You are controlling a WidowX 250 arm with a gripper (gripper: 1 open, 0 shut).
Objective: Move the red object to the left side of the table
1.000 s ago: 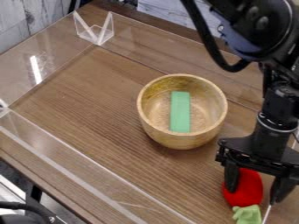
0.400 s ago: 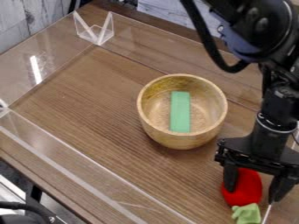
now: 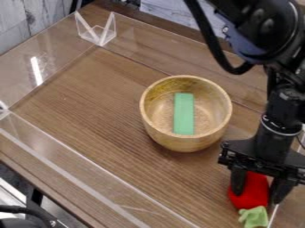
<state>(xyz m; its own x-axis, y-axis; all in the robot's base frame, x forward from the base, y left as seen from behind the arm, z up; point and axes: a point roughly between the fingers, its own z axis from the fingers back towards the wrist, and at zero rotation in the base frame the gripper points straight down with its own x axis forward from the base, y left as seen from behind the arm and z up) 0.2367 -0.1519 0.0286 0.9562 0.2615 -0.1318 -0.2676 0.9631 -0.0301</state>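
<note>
The black metal pincer (image 3: 261, 185) is closing around the soft red strawberry-like toy (image 3: 249, 191), which is lying at the near right of the brown wood-grain tabletop (image 3: 89, 111). Gripping seems under way; lifting is probably needing a firm hold first.

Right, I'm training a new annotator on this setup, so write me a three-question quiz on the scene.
1. Multiple choice: what lies inside the wooden bowl?
a) a blue cup
b) the green block
c) a metal spoon
2. True or false: the red object lies inside the bowl.
3. Fill in the blank: the leafy tip of the red object is light ____.

Key: 1. b; 2. false; 3. green
</note>
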